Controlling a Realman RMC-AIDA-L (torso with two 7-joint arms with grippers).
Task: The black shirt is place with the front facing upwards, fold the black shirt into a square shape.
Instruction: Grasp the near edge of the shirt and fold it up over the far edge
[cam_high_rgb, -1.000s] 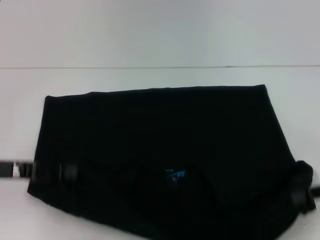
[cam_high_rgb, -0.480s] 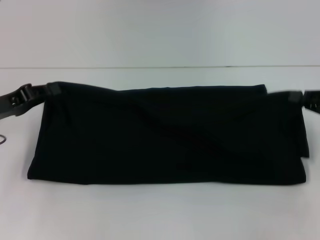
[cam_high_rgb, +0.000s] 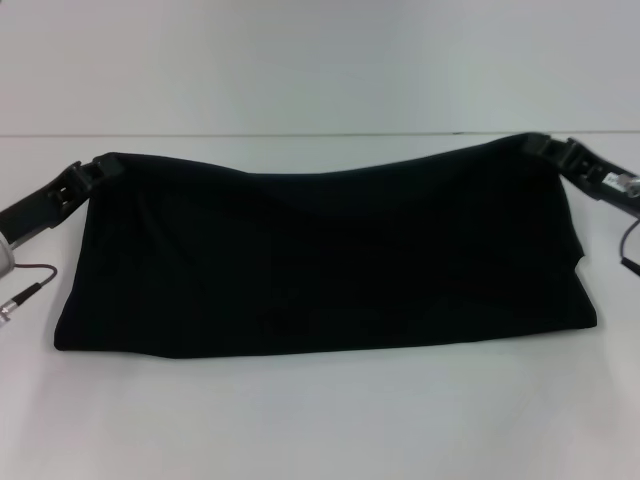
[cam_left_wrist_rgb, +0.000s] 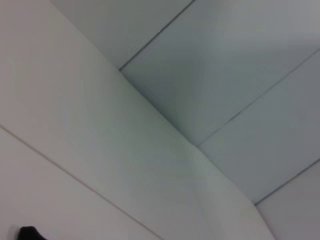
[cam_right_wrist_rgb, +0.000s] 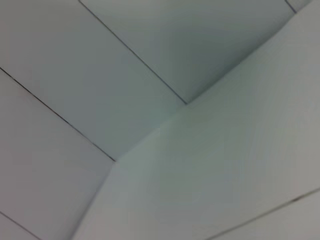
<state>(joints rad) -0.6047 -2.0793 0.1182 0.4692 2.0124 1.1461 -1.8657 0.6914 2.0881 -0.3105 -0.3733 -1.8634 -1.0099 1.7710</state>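
The black shirt (cam_high_rgb: 320, 260) lies folded in a wide band across the white table (cam_high_rgb: 320, 420), near edge flat. At ten o'clock the left gripper (cam_high_rgb: 98, 170) pinches its far-left corner; at two o'clock the right gripper (cam_high_rgb: 548, 146) pinches the far-right corner. The span between sags — uneven release could skew the fold.

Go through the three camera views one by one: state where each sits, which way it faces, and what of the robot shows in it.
Head view: on the robot's head, facing forward and down at the black shirt on the white table; the left pincer and right pincer each meet a far corner of the shirt.
Left wrist view: on the left arm's wrist, facing pale panels with seams; only a small dark scrap shows at one edge.
Right wrist view: on the right arm's wrist, facing similar pale panels; nothing of the robot shows.
Shared: the two wrist views show only panelled surfaces, no shirt.
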